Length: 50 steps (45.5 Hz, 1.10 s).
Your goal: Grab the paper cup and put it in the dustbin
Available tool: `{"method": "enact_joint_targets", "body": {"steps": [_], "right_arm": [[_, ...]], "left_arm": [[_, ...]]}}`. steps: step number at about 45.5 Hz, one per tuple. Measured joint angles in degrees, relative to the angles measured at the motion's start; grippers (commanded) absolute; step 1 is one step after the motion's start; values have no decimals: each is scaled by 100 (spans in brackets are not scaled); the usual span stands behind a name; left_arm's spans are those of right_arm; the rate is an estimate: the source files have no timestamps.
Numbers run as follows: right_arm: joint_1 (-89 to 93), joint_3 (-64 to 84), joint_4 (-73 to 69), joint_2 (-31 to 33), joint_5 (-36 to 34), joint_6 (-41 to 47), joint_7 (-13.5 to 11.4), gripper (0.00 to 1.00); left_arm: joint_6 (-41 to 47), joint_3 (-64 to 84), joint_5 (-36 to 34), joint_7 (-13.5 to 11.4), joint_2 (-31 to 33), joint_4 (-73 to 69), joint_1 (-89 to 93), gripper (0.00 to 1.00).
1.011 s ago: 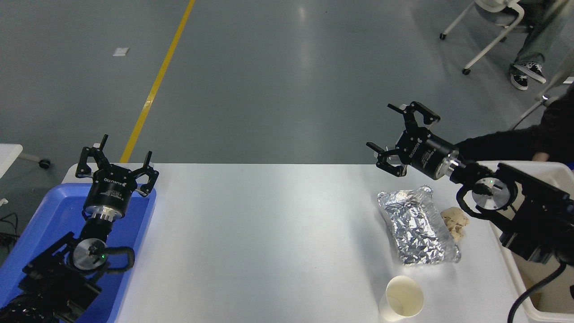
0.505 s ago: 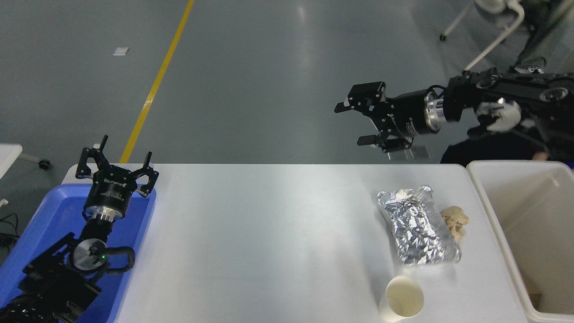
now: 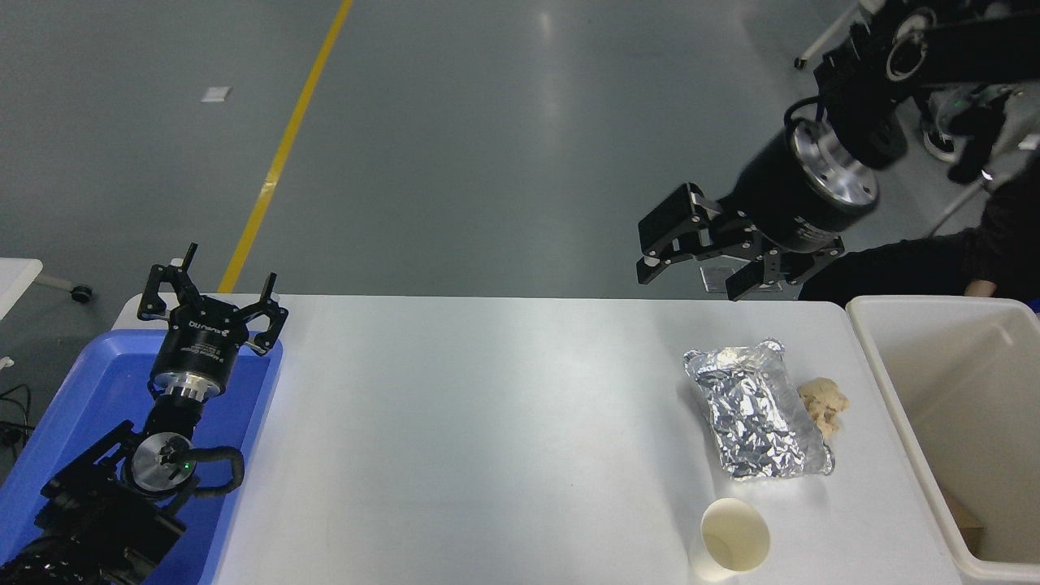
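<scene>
The paper cup (image 3: pixel 729 540) stands upright near the table's front edge, right of centre, its mouth open upward. The dustbin (image 3: pixel 894 382) is the tall off-white bin at the table's right end. My right gripper (image 3: pixel 695 275) is open and empty, raised high above the table's far edge, pointing down and left, well beyond the cup. My left gripper (image 3: pixel 213 305) is open and parked over the blue tray (image 3: pixel 73 390) at the lower left.
A crumpled silver foil packet (image 3: pixel 756 410) lies between the right gripper and the cup, with a beige crumpled lump (image 3: pixel 825 404) beside it. A person's dark sleeve (image 3: pixel 934 260) reaches in behind the dustbin. The white table (image 3: pixel 487 439) spans the middle.
My right arm has swung up from over the dustbin and turned, so the open gripper now points downward above the table's far edge. The cup and left arm have not moved.
</scene>
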<state>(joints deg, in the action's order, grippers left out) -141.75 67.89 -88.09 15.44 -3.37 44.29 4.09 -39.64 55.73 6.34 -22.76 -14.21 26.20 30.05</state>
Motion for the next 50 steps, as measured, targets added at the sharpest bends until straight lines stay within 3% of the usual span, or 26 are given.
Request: {"method": "enact_joint_targets", "body": {"steps": [22, 50], "right_arm": [[-833, 531, -1001, 289, 29, 64, 4, 100], [544, 684, -1182, 1604, 1572, -426, 24, 100]], "left_arm": [[0, 2, -1, 0, 3, 0, -7, 100], [0, -8, 1, -8, -3, 0, -8, 100]]}}
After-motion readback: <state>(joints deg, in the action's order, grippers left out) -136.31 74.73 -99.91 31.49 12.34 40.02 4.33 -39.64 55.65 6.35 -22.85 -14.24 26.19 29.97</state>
